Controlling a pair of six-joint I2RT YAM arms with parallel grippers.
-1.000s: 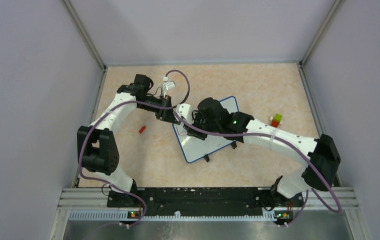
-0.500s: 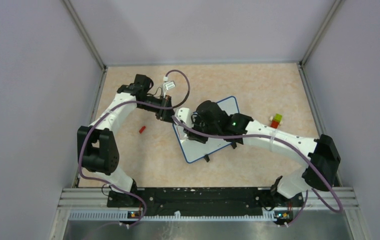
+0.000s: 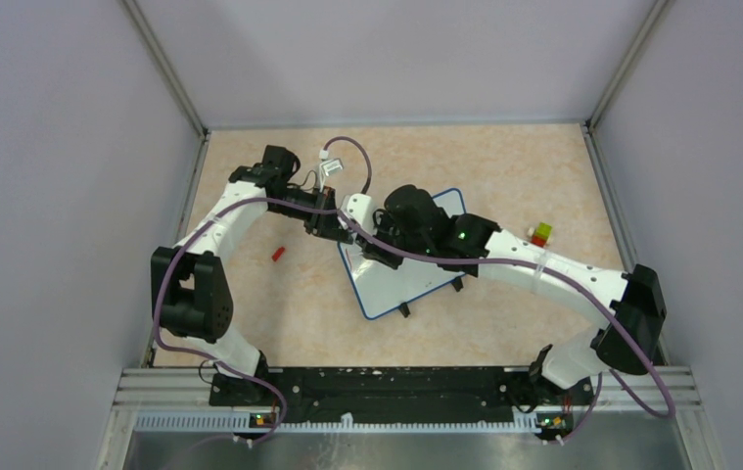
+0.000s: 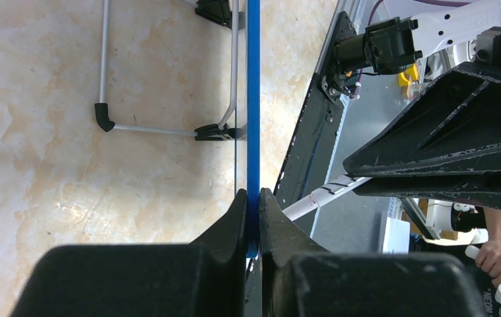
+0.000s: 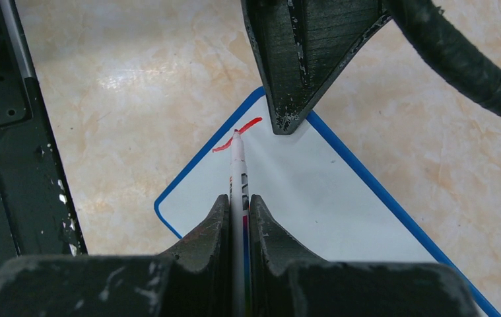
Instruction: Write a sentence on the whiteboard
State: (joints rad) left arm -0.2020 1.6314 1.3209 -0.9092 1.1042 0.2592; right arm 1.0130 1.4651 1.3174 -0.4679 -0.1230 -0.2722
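Observation:
The whiteboard (image 3: 408, 282) stands tilted on its feet at mid-table, white with a blue rim. My left gripper (image 3: 332, 226) is shut on its blue rim (image 4: 253, 99) at the left corner, jaws pinching the edge (image 4: 253, 193). My right gripper (image 3: 371, 242) is shut on a white marker pen (image 5: 237, 168), whose tip touches the board (image 5: 327, 198) near that corner. One short red stroke (image 5: 251, 124) lies on the board at the tip. No written words of the sentence show; in the top view the right arm covers much of the board.
A small red cap (image 3: 277, 254) lies on the table left of the board. A red and green block (image 3: 540, 235) sits to the right. The left gripper's finger (image 5: 300, 59) hangs just beyond the pen tip. Grey walls enclose the table.
My right wrist has shifted slightly back and forth over the board's left corner with the pen. The left arm and the board have stayed put.

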